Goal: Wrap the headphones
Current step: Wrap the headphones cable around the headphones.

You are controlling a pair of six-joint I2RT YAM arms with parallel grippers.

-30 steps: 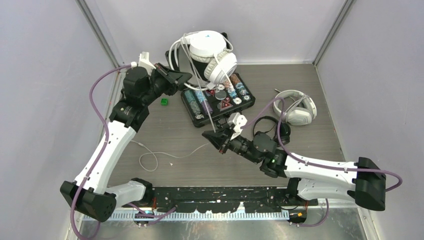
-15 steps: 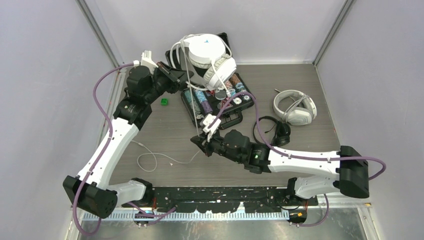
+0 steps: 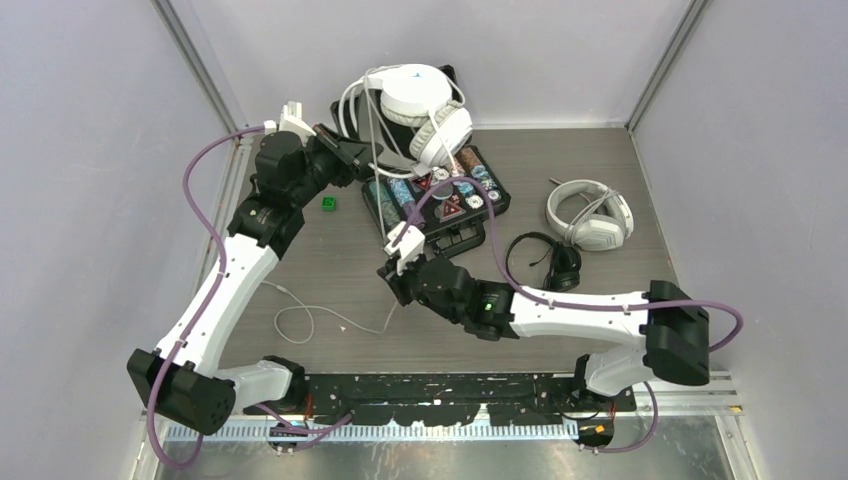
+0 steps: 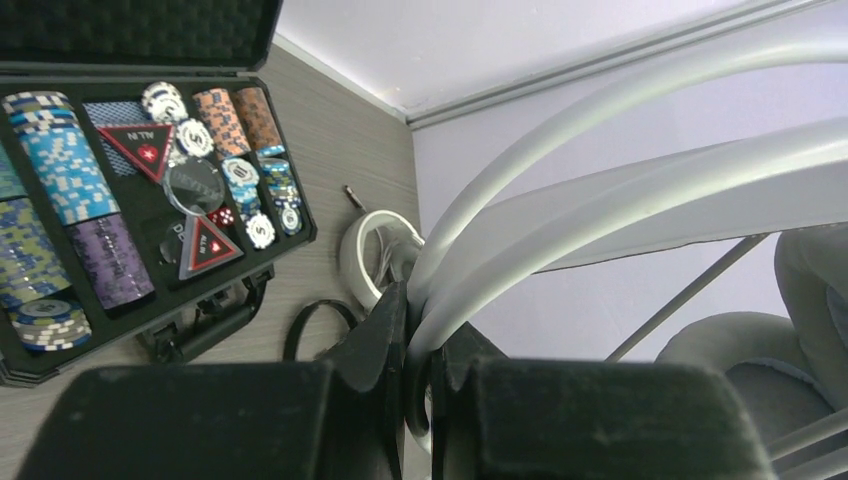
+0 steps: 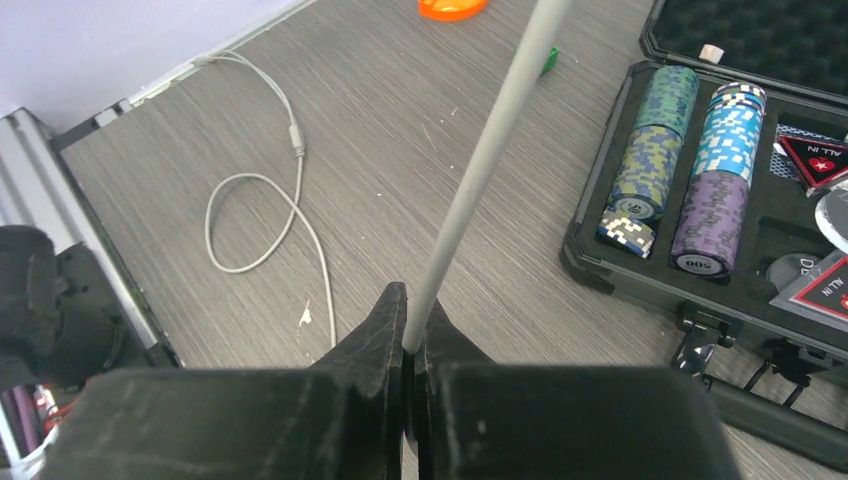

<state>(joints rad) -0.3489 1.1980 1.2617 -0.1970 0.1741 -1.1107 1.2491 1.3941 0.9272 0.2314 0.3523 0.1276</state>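
Three headsets share the grey wood-grain table [image 3: 340,250]. At the left, a slack loop of thin cord [image 3: 298,322] lies on the boards. The left gripper [image 3: 358,152] is clamped narrow on the white headband of the white round-cup headset [image 3: 418,100], which sits at the back above the open lid of a poker-chip case [image 3: 440,205]. A small green block [image 3: 328,203] lies just left of that case. A taut cord [image 5: 490,150] runs down across the chip rows to the right gripper [image 3: 392,278], pinched tight on it near the case's front corner. Right of that arm lie the black on-ear headphones [image 3: 566,266] and, further back, the white-grey over-ear headphones [image 3: 592,214], both untouched. Pale lilac walls [image 3: 100,150] close in three sides.
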